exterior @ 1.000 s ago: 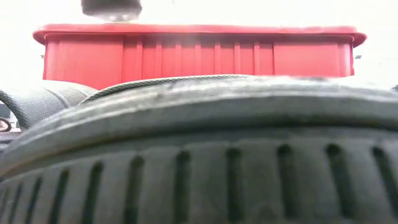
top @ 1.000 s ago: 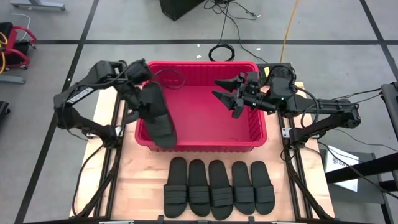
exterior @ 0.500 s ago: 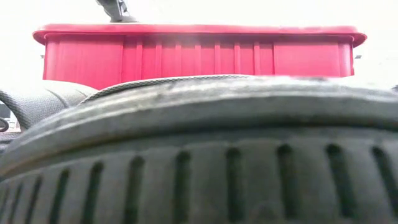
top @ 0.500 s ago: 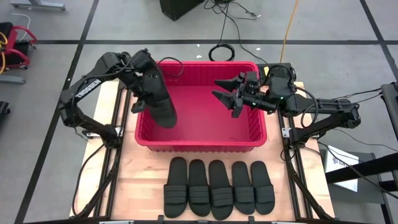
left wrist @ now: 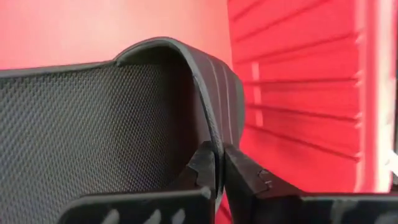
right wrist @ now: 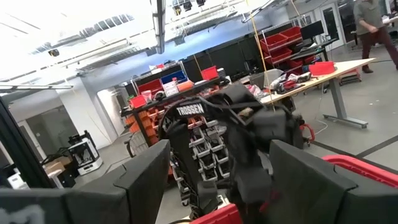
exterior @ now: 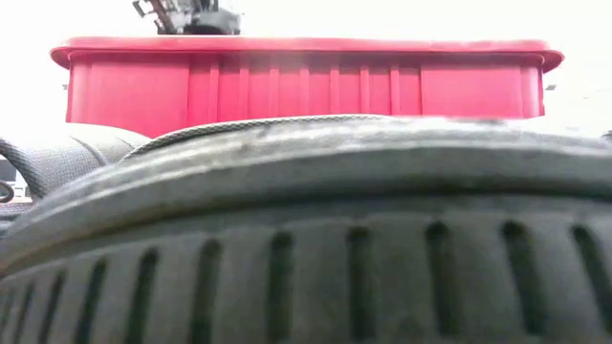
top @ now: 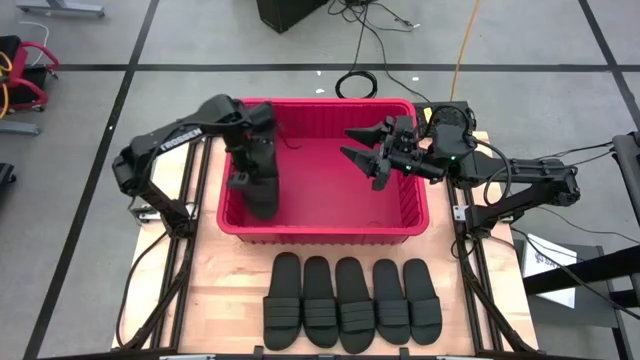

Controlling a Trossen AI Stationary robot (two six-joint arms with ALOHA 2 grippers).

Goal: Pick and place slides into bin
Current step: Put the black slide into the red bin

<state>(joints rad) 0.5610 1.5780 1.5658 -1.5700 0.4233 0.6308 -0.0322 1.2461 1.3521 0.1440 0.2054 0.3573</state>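
Observation:
The red bin [top: 400, 215] stands at the table's far middle and also shows in the low view [exterior: 306, 86]. My left gripper [top: 252, 160] is inside the bin's left part, shut on one black slide [top: 263, 188]. The left wrist view shows that slide [left wrist: 93, 137] up close. My right gripper [top: 362, 152] is open and empty above the bin's right part. Several more slides [top: 352, 300] lie side by side, soles down, near the table's front edge. One of them [exterior: 306, 248] fills the low view. My left gripper pinches the edge of the slide's ribbed strap [left wrist: 219, 140] between its two fingers [left wrist: 202, 169]. The fingers come from above, pointing down into the bin. The slide is held roughly level beside the bin's left wall. I cannot tell whether it touches the bin floor.
The bin's floor [top: 340, 190] is bare between the held slide and my right gripper. Cables [top: 355, 82] lie on the room floor behind the bin. The right wrist view looks across at my left arm [right wrist: 217, 137] and at a room with tables and shelves.
My left gripper has carried the slide from over the bin's left near rim toward the table's right and far side. It has then gone down into the bin. The slide has turned straighter front to back and now hangs inside the left wall.

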